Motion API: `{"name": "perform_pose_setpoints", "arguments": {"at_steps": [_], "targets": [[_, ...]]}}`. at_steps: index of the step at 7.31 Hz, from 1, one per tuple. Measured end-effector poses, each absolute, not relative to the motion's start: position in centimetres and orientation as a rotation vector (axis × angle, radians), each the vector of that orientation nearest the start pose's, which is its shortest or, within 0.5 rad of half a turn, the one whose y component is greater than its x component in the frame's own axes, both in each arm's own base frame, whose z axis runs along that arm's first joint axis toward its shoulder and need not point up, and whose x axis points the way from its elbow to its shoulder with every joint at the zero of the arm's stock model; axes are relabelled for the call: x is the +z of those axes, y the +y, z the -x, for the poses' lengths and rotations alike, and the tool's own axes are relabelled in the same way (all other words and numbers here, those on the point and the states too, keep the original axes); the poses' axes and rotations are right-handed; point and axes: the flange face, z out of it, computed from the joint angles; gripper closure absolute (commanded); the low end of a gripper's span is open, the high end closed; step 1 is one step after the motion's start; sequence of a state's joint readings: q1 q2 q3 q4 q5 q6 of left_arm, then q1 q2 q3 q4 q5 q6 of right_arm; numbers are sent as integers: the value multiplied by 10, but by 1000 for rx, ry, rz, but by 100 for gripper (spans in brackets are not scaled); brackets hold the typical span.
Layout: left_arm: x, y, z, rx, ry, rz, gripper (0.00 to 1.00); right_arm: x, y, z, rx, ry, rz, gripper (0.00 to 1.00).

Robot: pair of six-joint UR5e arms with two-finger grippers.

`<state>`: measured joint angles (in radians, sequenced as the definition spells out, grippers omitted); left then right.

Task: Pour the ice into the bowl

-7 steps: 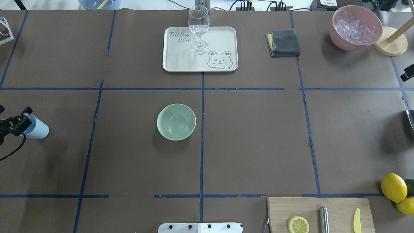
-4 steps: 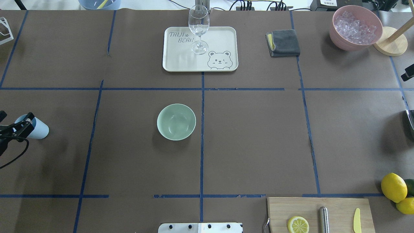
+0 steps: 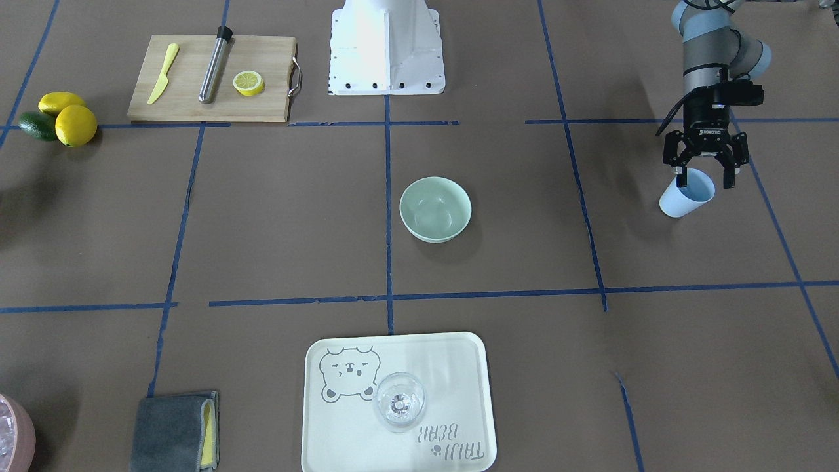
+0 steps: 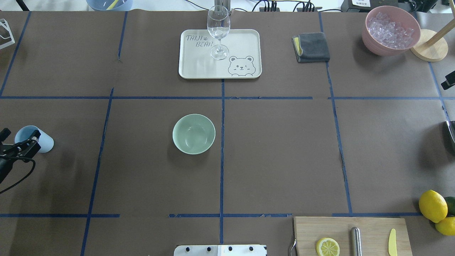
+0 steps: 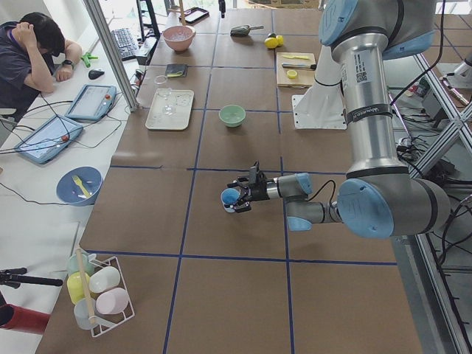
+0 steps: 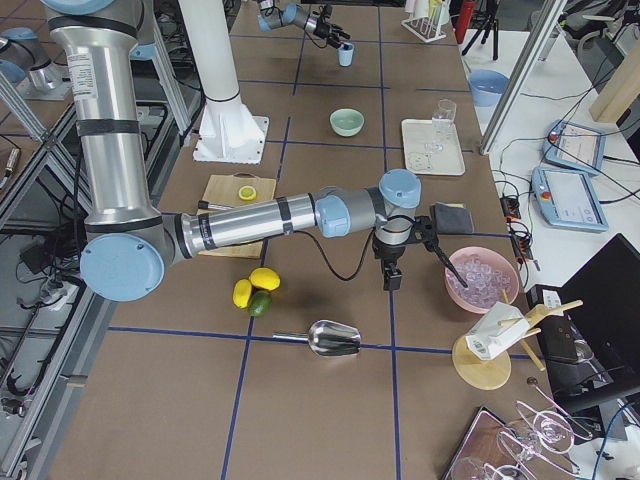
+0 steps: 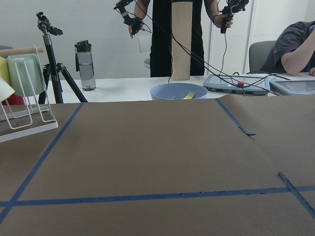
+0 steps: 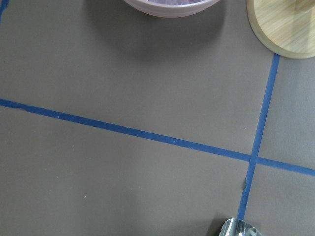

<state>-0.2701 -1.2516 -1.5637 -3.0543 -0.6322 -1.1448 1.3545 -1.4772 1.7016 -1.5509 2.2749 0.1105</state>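
Room: open brown tabletop [image 3: 524,229] crossed only by blue tape lines runs from the left fingers [image 3: 727,172] to the mint-green bowl [image 3: 435,210]. The bowl sits well apart from them, toward the tabletop's middle. The tray [image 3: 459,354] with the wine glass [image 3: 399,402] is further off, on the side away from the robot base.

Left fingers are spread wide. The light blue cup [image 3: 682,200] sits on the tabletop with its rim between them. Can't tell whether either finger touches it.

Right fingers [image 6: 391,278] hang near the pink bowl [image 6: 475,302] of clear chunks, with the metal scoop [image 6: 335,338] near them on the other side. They're spread wide.

Hard to read:
- The cup's inside is too small, so I can't make out ice in it.
- The right wrist camera shows no fingers. It shows the pink bowl's rim and the scoop's tip, both cut off at the frame edges.
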Motion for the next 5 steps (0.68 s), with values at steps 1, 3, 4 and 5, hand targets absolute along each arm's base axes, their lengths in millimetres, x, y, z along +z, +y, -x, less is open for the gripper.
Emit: {"name": "perform_pose_setpoints", "arguments": {"at_steps": [1, 3, 4, 5], "targets": [[624, -292, -266, -408, 719, -1138, 0, 548, -539, 48, -187, -730, -117, 0], [626, -287, -272, -406, 725, -1139, 0, 548, -539, 48, -187, -730, -117, 0], [633, -284, -273, -406, 722, -1134, 0, 549, -539, 48, -186, -730, -115, 0], [642, -282, -274, -405, 711, -1132, 0, 550, -538, 48, -186, -730, -114, 0]]}}
